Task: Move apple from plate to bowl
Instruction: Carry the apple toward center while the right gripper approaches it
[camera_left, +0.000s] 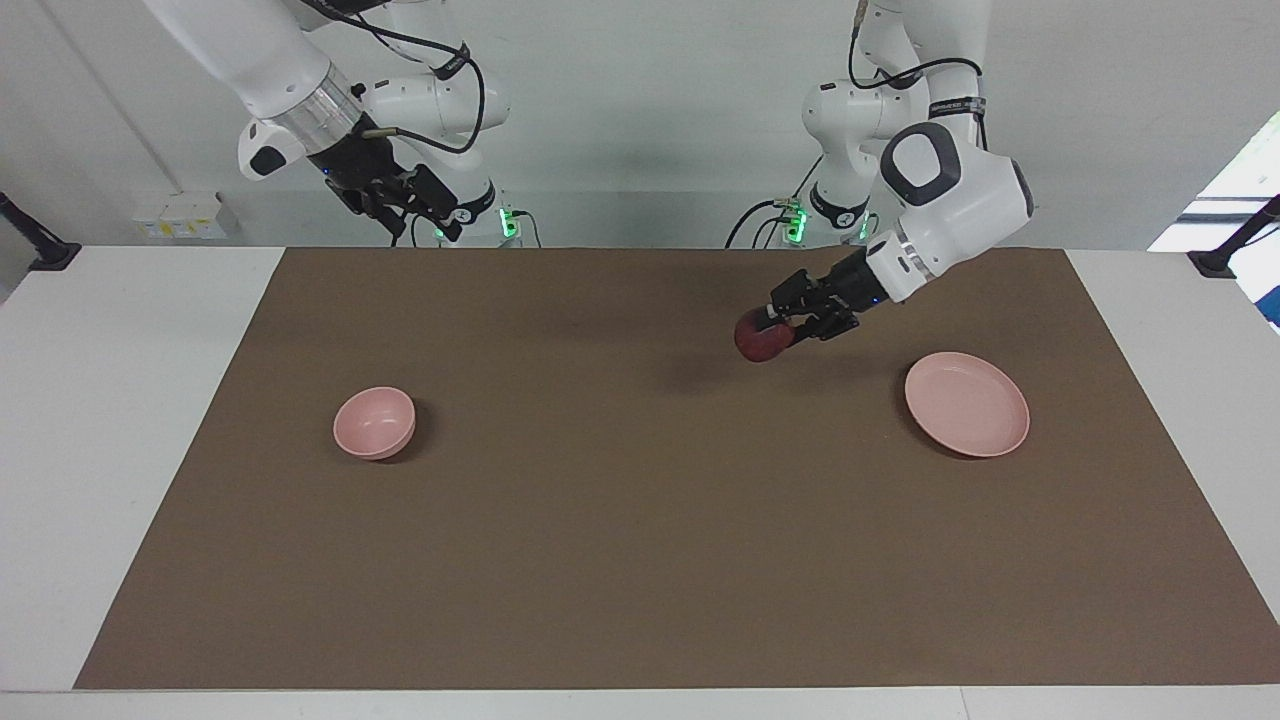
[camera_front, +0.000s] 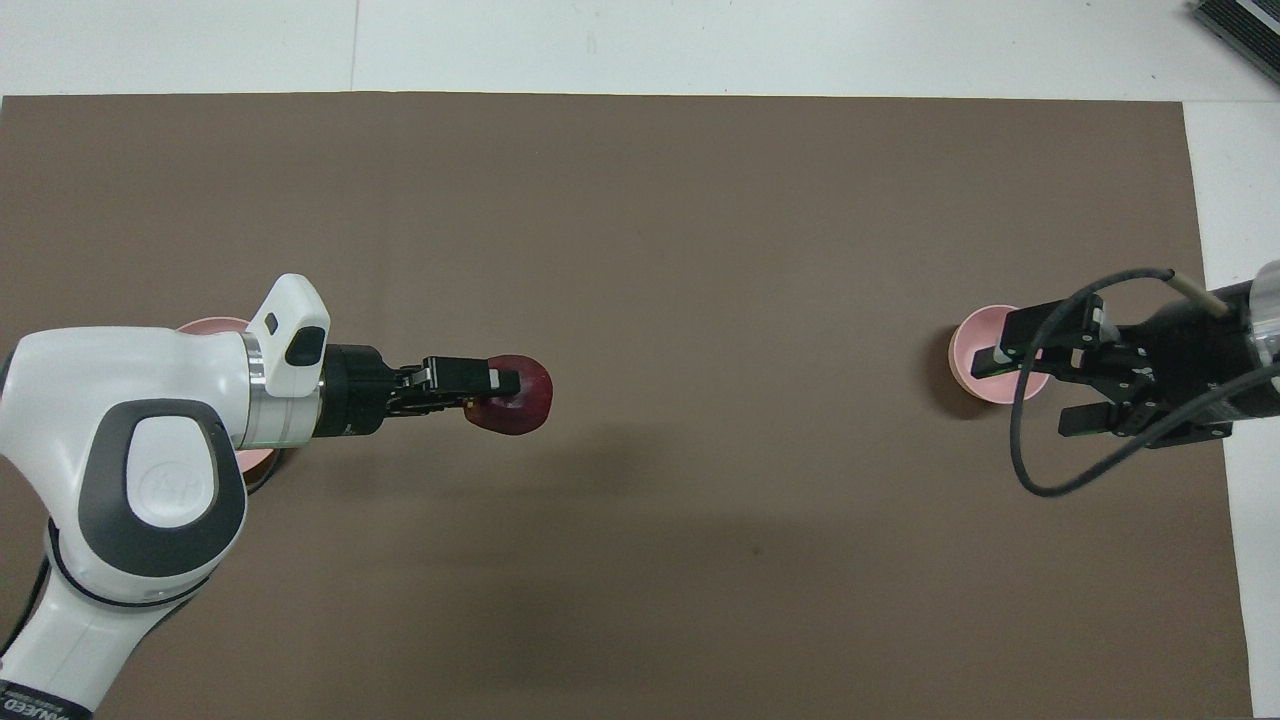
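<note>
Pink plate bare | bowl holds nothing | left end effector clamps apple | right end effector apart

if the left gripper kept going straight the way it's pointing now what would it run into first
Probably nothing soon. The left gripper, shut on the apple, points along the mat toward the bowl and right gripper, but it is up in the air.

In the overhead view, most of the plate is covered by the left arm, and part of the bowl by the right gripper. The apple's yellowish patch cannot be made out.
</note>
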